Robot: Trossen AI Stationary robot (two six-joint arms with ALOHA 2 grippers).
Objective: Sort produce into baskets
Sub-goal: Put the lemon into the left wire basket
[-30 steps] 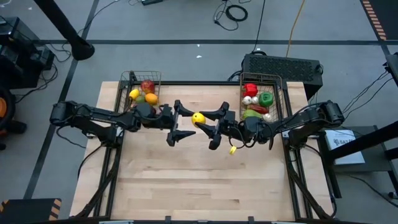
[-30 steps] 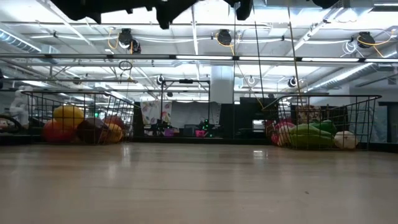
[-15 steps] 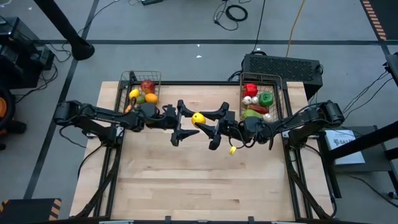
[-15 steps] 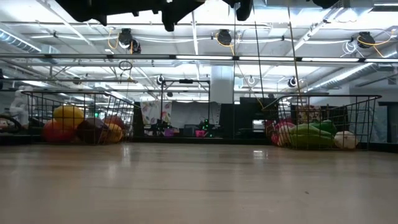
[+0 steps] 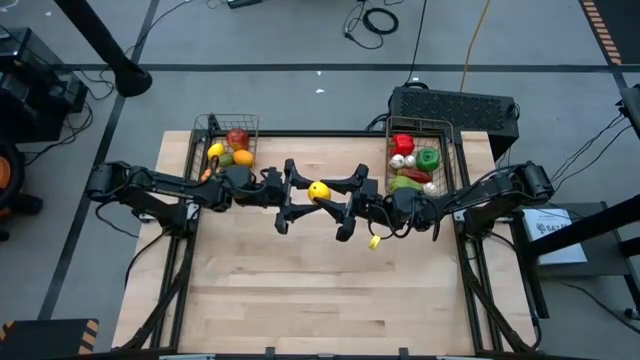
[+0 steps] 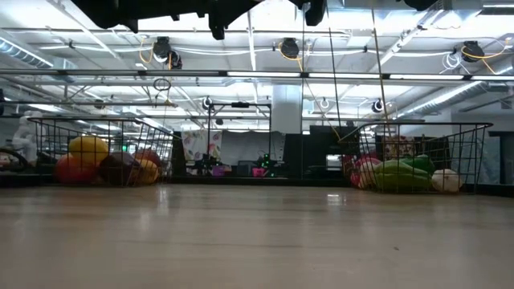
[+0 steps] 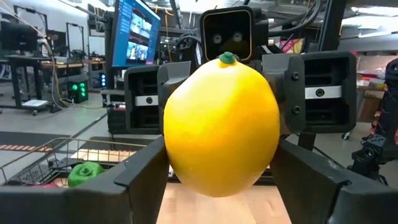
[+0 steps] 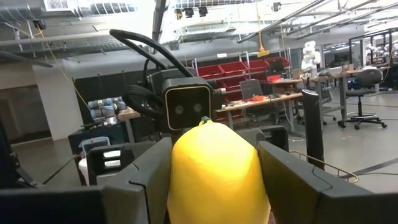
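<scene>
Wooden bench (image 5: 300,290) space lies bare below a mid-air handover: the lemon (image 5: 319,190) is clamped between the right gripper (image 5: 347,203) fingers, while the left gripper (image 5: 290,195) fingers, apart, are placed either side of it. A firm left clamp is probably needed before right release, and the wire rim of the left basket (image 5: 212,125), already holding fruit, must be cleared; the right basket (image 5: 447,150) stands behind the right arm.

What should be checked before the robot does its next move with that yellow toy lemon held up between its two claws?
1. Yellow toy lemon is off the wooden table: ok.
2. Right gripper is shut on the lemon: ok.
3. Left gripper sits around the lemon: ok.
4. Left gripper's hold is firm enough for a release: cannot tell.
5. Dark wire basket with other fruit stands on the left arm's side: ok.
</scene>
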